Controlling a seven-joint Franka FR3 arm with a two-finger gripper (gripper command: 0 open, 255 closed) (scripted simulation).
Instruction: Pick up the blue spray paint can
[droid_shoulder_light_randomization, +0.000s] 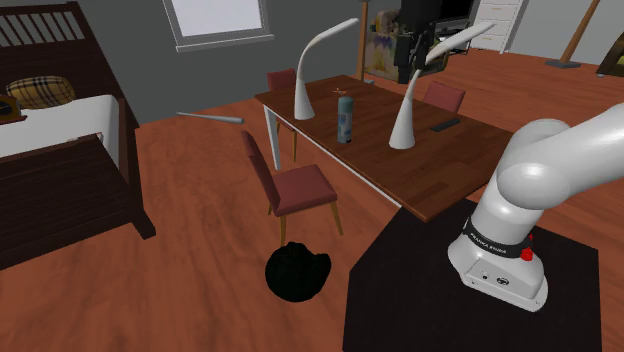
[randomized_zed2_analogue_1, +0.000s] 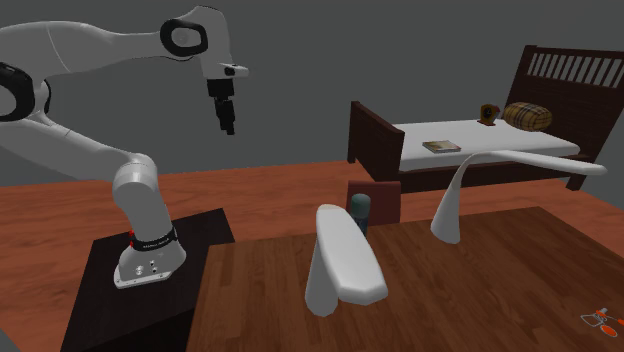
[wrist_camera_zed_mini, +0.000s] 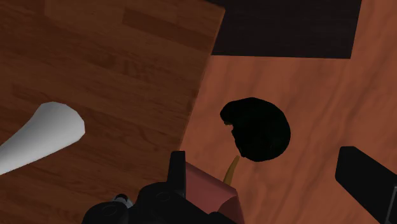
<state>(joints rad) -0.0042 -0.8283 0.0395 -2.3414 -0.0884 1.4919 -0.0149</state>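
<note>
We see only the top of the spray can (randomized_zed2_analogue_1: 360, 207) in the second exterior view, rest hidden behind a lamp (randomized_zed2_analogue_1: 345, 262); arm (droid_shoulder_light_randomization: 555, 155) cut off at shoulder view's rt edge.

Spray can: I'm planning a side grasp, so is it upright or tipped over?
Upright. In the shoulder view the spray can stands on its base on the table, cap at the top.

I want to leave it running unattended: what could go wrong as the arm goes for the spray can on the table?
1. The spray can stands between the shoulder view's left lamp and right lamp; their bent necks could catch the arm on its descent.
2. The can is tall, narrow and upright; an off-centre grip might tip it.
3. The open gripper hangs high, away from the can: a long approach to aim.
</note>
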